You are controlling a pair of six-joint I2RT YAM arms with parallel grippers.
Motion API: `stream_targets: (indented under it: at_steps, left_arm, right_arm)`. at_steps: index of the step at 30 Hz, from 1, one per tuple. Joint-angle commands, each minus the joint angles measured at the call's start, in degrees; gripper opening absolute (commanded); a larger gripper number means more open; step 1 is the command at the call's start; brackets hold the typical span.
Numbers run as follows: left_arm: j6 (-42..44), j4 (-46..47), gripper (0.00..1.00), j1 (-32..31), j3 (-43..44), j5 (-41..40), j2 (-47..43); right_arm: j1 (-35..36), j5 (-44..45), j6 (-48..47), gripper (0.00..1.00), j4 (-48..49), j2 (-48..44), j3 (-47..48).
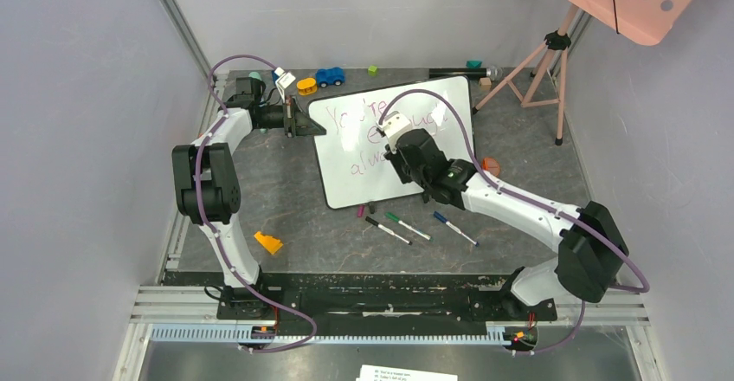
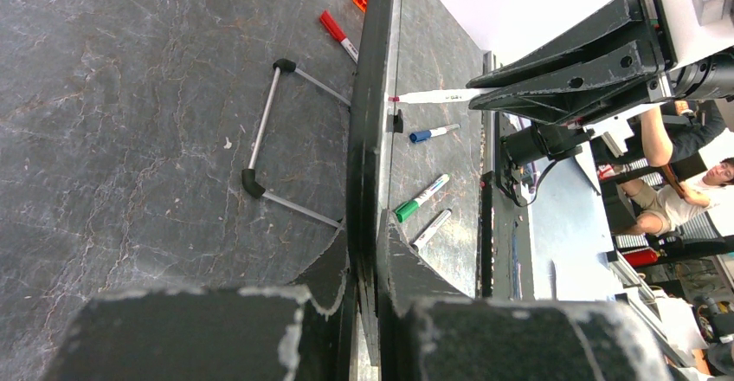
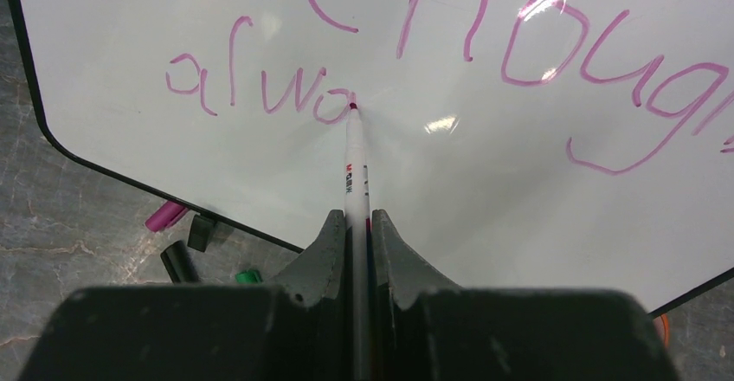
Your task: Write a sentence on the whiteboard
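Right end effector, in its own wrist view, is pinched fully shut on a slim white marker that runs straight out ahead of the fingers. The marker's pink tip touches the whiteboard at the end of "alwa", the last piece of the sentence. The board is glossy and slick, so I judge that a light, even press and slow strokes rightward of the tip, into bare white, will serve best.

In the left wrist view, the left end effector is closed on the board's thin black frame, seen edge-on between its fingers. A firm hold matters, since the thin metal stand could skid on the marbled grey tabletop.

From above, the board sits askew between both end effectors. Loose markers lie near the right one, on its base side.
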Motion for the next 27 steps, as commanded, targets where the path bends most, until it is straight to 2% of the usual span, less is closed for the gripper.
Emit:
stream_targets:
  at_steps: [1,11,17,27]
  left_arm:
    - [10.55,-0.34,0.02,-2.99,-2.68,-14.33,1.97]
    - [10.53,-0.32,0.02,-2.99,-2.69,-14.26,1.96]
    - [10.53,-0.32,0.02,-2.97,-2.68,-14.33,2.01]
    - [10.51,-0.30,0.02,-2.99,-2.69,-14.25,1.97]
  right_arm:
    - [-0.54,1.34,0.02,0.00,-0.04,-2.13,-2.66]
    - [-0.45,0.85,-0.06,0.00,-0.64,-3.30,-2.67]
    - [-0.60,-3.03,0.64,0.00,-0.25,-5.33,-1.41]
    - [-1.31,-2.10,0.14,0.00,0.14,-5.60,1.29]
